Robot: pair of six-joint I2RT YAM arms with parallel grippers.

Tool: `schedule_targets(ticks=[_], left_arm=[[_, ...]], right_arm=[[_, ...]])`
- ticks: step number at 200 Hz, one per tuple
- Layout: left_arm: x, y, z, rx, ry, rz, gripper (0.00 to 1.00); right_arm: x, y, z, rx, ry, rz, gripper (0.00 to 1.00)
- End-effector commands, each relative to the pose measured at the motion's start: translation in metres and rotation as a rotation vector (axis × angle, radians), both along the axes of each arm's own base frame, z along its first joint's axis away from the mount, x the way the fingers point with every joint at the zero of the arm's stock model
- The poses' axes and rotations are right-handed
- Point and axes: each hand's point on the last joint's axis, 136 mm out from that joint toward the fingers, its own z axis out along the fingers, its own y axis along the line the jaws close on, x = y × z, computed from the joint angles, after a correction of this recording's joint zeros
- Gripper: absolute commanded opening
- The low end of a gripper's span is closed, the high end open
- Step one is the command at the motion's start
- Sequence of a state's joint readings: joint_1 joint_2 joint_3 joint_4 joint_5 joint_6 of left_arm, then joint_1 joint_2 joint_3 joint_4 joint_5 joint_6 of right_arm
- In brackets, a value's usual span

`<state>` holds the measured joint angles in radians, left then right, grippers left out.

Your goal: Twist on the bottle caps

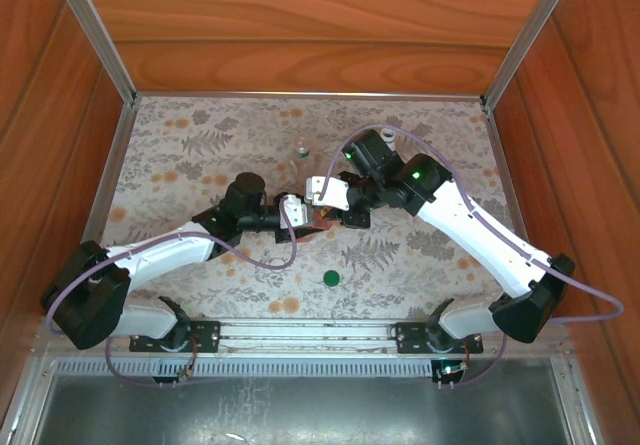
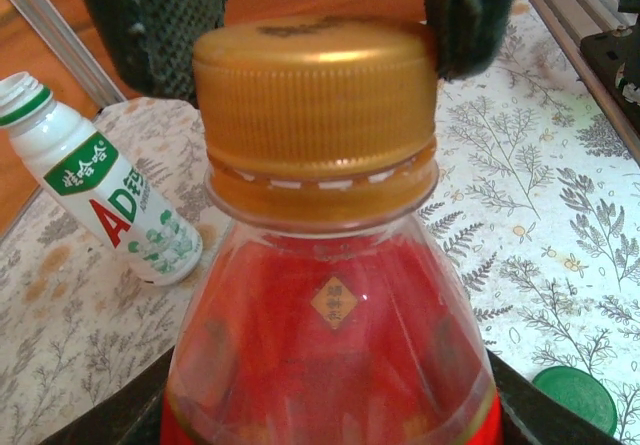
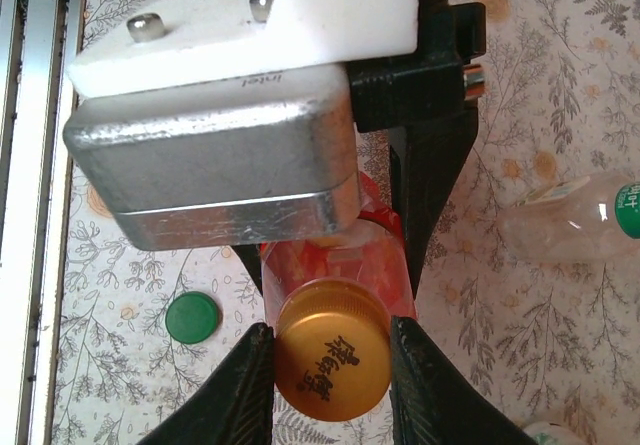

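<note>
The red bottle upright, clamped low on its body by the left gripper; on its shoulder a small gold diamond with Chinese characters, too small to read. On its neck a ribbed gold cap, with dark Chinese characters printed across the top: plain from the right wrist, a mere dark smudge at the rim from the left wrist. The right gripper closed onto that cap, one finger pressed to each side; from the left wrist, two dark pads flanking the cap from above.

Just past the right gripper's fingertips, hanging over the bottle, a silver camera box stamped "intel" upside down, under a white bracket.

Left of the left gripper and well apart, a white bottle, mouth open, green ring at the neck, green panel with white Chinese characters, big "AD" below, the A red and the D green, and more green characters beside it.

Off the right gripper's right finger, a clear bottle with a green band of white lettering, cut by the frame edge and not readable. Off its left finger, a loose green cap flat on the flowered cloth.

From above, both grippers tip to tip at mid-table, the red bottle nearly hidden between them, the green cap nearer the arm bases, the clear bottle beyond the grippers toward the far wall
</note>
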<state>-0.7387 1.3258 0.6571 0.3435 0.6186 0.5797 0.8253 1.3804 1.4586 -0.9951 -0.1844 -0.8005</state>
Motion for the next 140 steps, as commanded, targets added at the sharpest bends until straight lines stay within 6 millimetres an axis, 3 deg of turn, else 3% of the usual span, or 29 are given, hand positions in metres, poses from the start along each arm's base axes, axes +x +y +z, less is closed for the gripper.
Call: schedule_targets(ticks=[1,16,40,64,83,99,114,140], left_arm=[[0.001,0.000,0.017,-0.022,-0.062,0.009,0.53],[0.015,0.001,0.022,-0.018,-0.072,0.084,0.53],[0.029,0.003,0.036,-0.028,-0.101,0.160,0.53],[0.033,0.004,0.041,-0.028,-0.125,0.174,0.53],[0.034,0.003,0.038,-0.023,-0.123,0.173,0.53],[0.034,0.002,0.037,-0.020,-0.118,0.172,0.53],[0.031,0.003,0.036,-0.021,-0.119,0.164,0.53],[0.021,0.005,0.032,-0.020,-0.121,0.124,0.53]], right_arm=[[0.010,0.003,0.003,0.005,0.018,-0.080,0.09],[0.023,0.004,0.006,0.028,0.028,-0.208,0.10],[0.061,-0.007,0.008,0.097,0.012,-0.581,0.06],[0.066,-0.017,0.004,0.182,0.203,-0.944,0.00],[0.054,-0.019,-0.006,0.196,0.406,-1.153,0.00],[0.040,-0.009,-0.003,0.209,0.523,-1.137,0.05],[0.040,-0.011,0.004,0.220,0.481,-1.083,0.11],[0.023,-0.004,0.021,0.201,0.369,-0.754,0.38]])
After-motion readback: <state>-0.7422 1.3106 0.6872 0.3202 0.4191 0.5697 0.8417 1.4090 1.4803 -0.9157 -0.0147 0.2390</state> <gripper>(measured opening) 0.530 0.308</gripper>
